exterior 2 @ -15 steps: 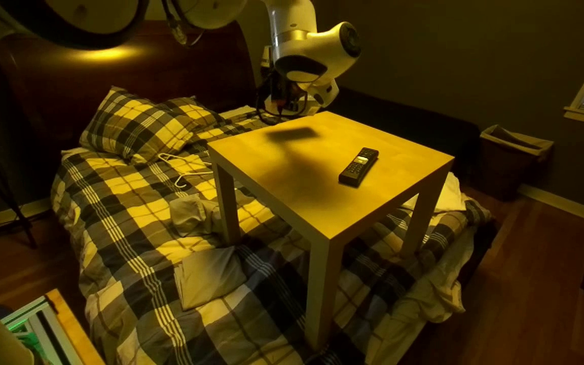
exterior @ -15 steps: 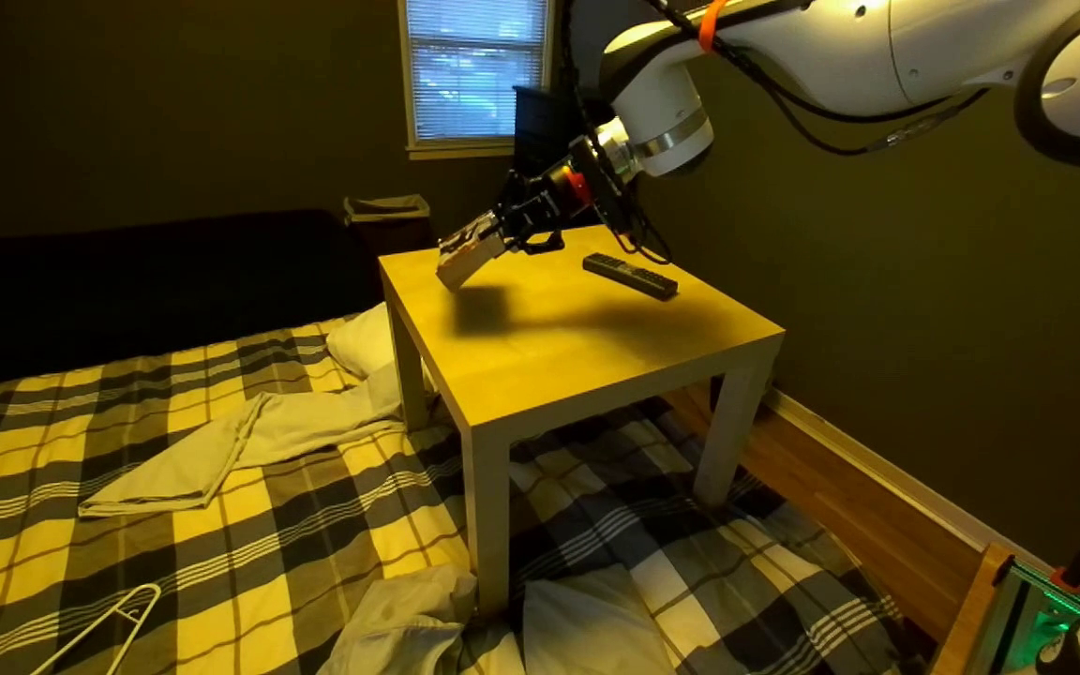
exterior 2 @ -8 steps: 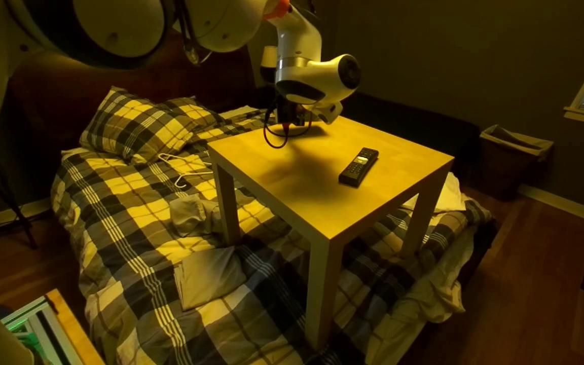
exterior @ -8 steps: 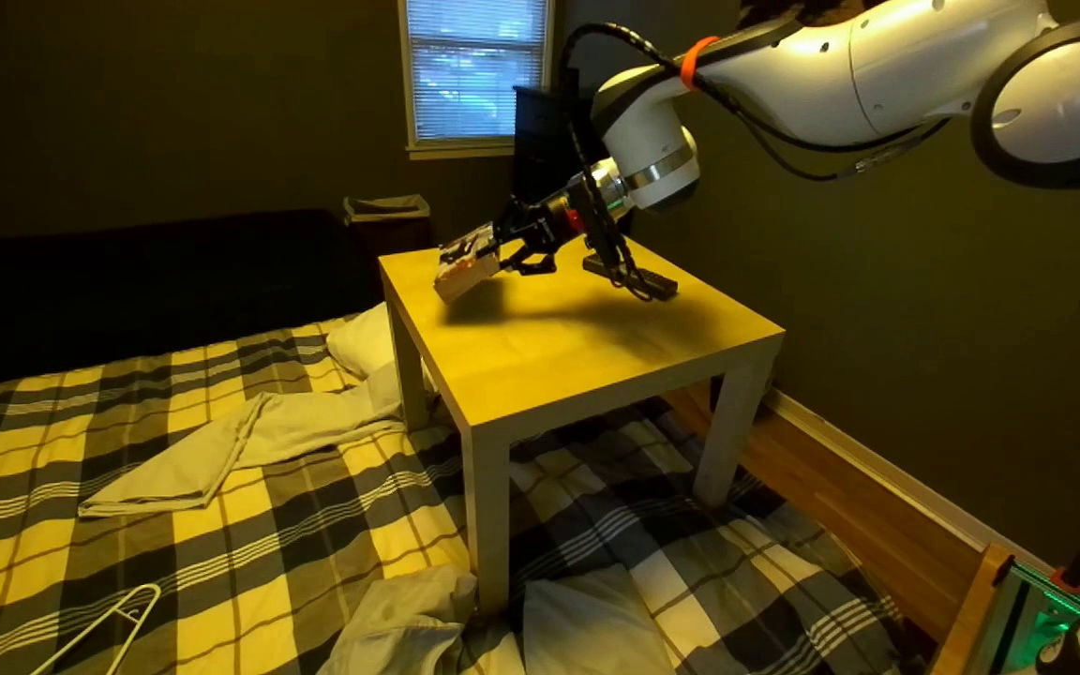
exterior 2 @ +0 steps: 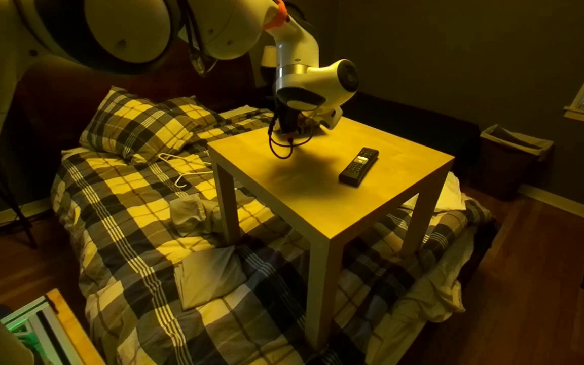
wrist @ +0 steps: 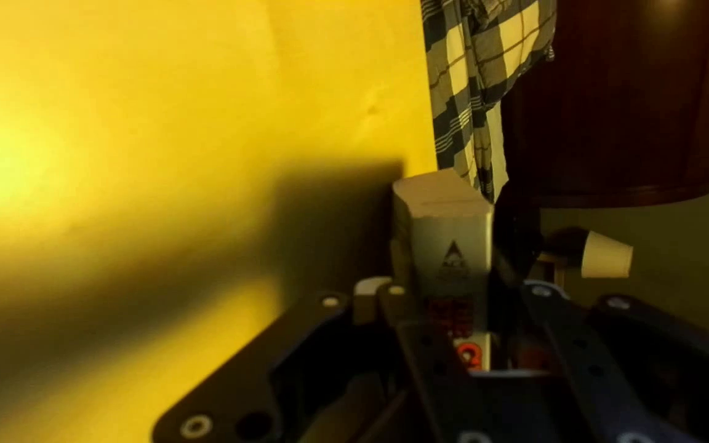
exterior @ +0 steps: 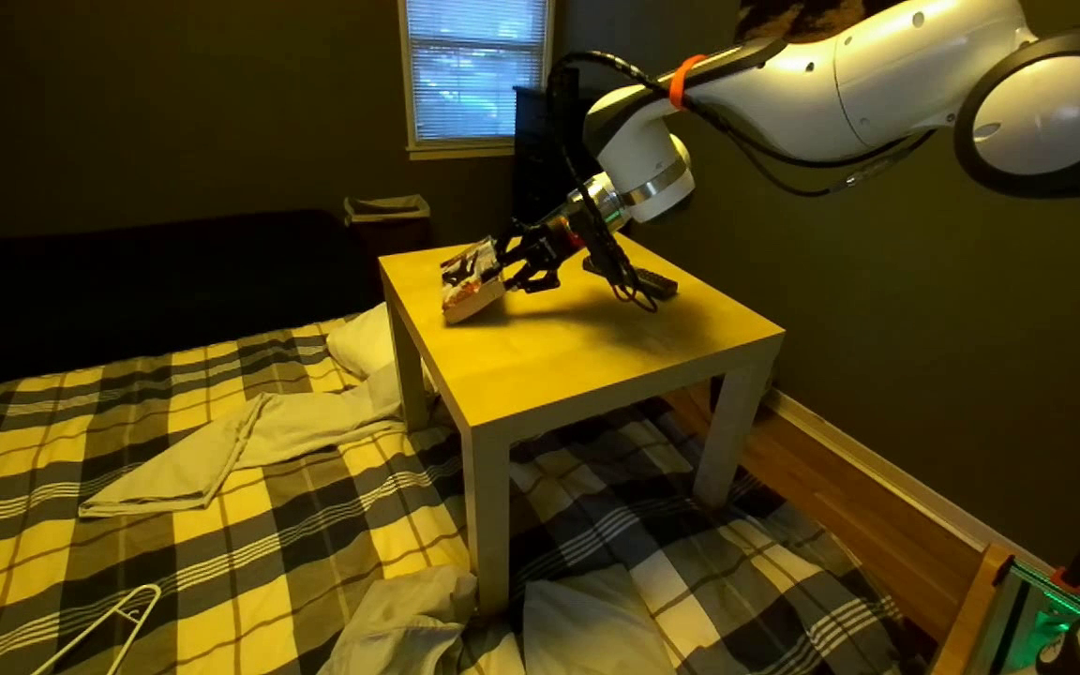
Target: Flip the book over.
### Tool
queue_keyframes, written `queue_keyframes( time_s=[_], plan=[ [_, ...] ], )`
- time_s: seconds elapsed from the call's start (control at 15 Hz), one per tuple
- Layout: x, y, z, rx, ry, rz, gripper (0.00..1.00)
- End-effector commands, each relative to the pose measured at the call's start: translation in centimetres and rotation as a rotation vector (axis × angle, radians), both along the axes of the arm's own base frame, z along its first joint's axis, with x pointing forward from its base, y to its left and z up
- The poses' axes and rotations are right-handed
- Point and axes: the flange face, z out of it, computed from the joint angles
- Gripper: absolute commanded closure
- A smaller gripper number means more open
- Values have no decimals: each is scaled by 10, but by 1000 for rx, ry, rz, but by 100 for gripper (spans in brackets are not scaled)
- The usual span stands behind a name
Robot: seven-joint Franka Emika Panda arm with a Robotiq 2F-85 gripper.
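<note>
The book (exterior: 472, 279) is thick, with a pale spine and a cover with dark and reddish marks. My gripper (exterior: 506, 263) is shut on it near one end, and the book is tilted, its far end pointing down close to the table (exterior: 587, 361). I cannot tell whether its lower edge touches the top. In the wrist view the book's spine (wrist: 451, 246) shows between the fingers (wrist: 456, 280), with its shadow on the table beside it. In an exterior view the arm hides the book, and the black gripper (exterior 2: 292, 121) shows only in part.
A black remote control (exterior 2: 359, 167) lies on the table; it also shows partly behind cables (exterior: 660, 284). The table stands on a bed with a plaid cover (exterior 2: 135, 243). The book is near a table edge. A basket (exterior 2: 515, 152) stands beyond.
My gripper has moved down with the book, bringing it closer to the tabletop and to its shadow. The marked cover shows more. The remote has not moved.
</note>
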Motion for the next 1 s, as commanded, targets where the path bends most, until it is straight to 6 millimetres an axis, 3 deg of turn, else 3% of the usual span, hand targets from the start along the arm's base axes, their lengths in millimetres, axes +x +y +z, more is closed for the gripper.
queue_keyframes(
  time_s=[0.0,0.13,0.33,0.53,0.93],
  plan=[
    [1,2,8,-72,-23,37,80],
    [3,1,11,-94,-32,46,72],
    [3,-1,13,-114,-37,55,39],
    [4,-3,13,-130,-37,58,19],
    [3,-10,17,-205,-34,50,12]
  ],
)
